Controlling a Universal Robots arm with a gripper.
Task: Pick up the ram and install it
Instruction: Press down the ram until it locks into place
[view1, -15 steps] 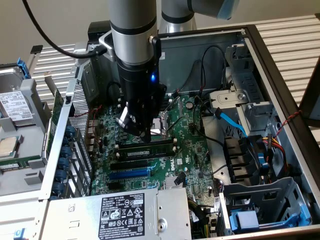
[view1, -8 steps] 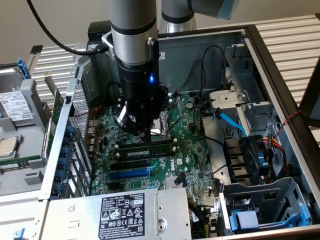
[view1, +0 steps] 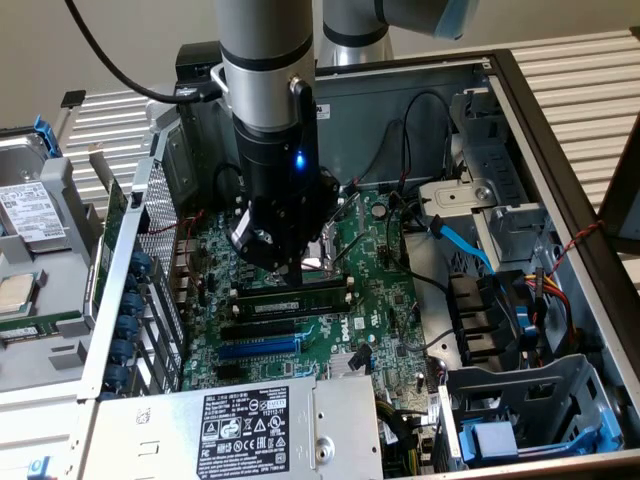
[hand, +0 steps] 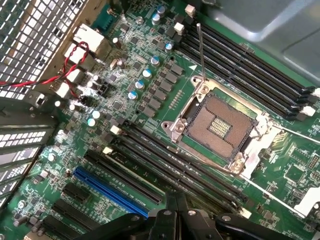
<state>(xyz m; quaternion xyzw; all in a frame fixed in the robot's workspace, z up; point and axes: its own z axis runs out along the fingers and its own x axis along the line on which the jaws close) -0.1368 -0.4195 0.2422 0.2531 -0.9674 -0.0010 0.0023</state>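
In the exterior view, nearest the camera sits the grey power supply box with its black-and-white label, at the front edge of the open computer case. Just beyond it lies the green motherboard, with the long blue expansion slot and then black slots.

Farther in, the long, thin, dark green-black ram stick lies along one of the memory slots, directly under the black claw of the silver and black robot arm. The claw's fingers are pressed together with nothing between them, and they sit right above the ram's middle; whether they touch its top edge cannot be told.

In the wrist view the joined claw hangs over the rows of black memory slots, with the open silver processor socket beyond.
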